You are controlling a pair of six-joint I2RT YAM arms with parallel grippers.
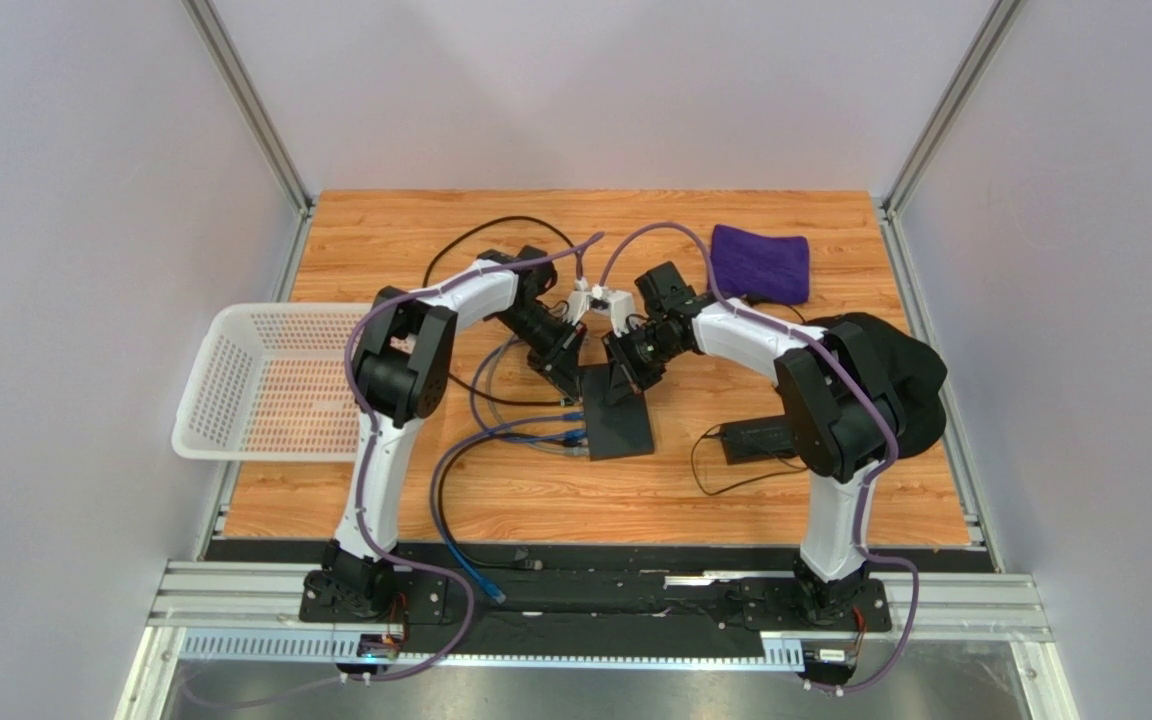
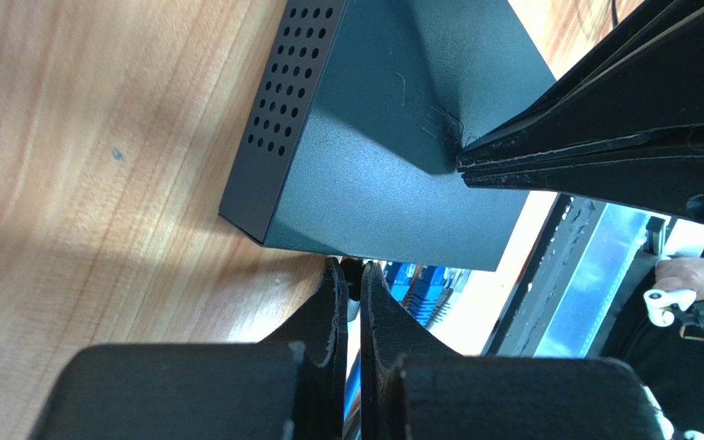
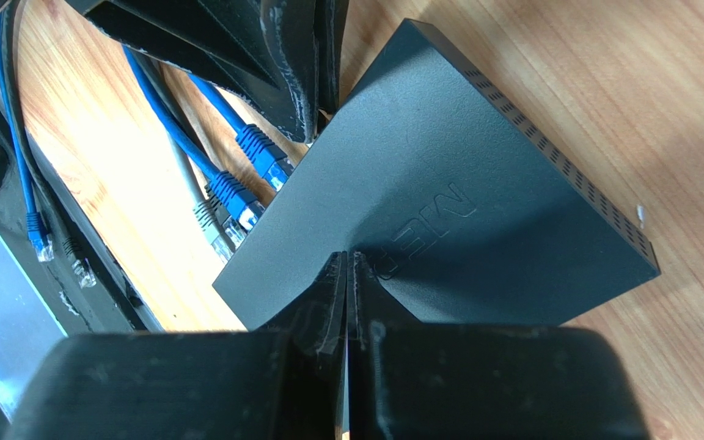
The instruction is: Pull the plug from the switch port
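Observation:
The switch [image 1: 620,413] is a flat matte-black box lying mid-table; it also shows in the left wrist view [image 2: 392,137] and the right wrist view [image 3: 438,202]. Two blue plugs [image 3: 264,156] and a grey plug [image 3: 213,225] sit in its port edge. My left gripper [image 1: 575,372] is at the corner of that edge, its jaws nearly closed on a small dark plug [image 2: 354,273] beside the blue plugs [image 2: 424,284]. My right gripper [image 1: 630,368] is shut and empty, its tips [image 3: 348,261] pressed on the switch's top.
A white basket [image 1: 274,383] hangs over the left table edge. A purple cloth [image 1: 760,263] lies at the back right. A black power brick [image 1: 755,440] with a thin cord lies right of the switch. Blue cables [image 1: 455,495] trail toward the front rail.

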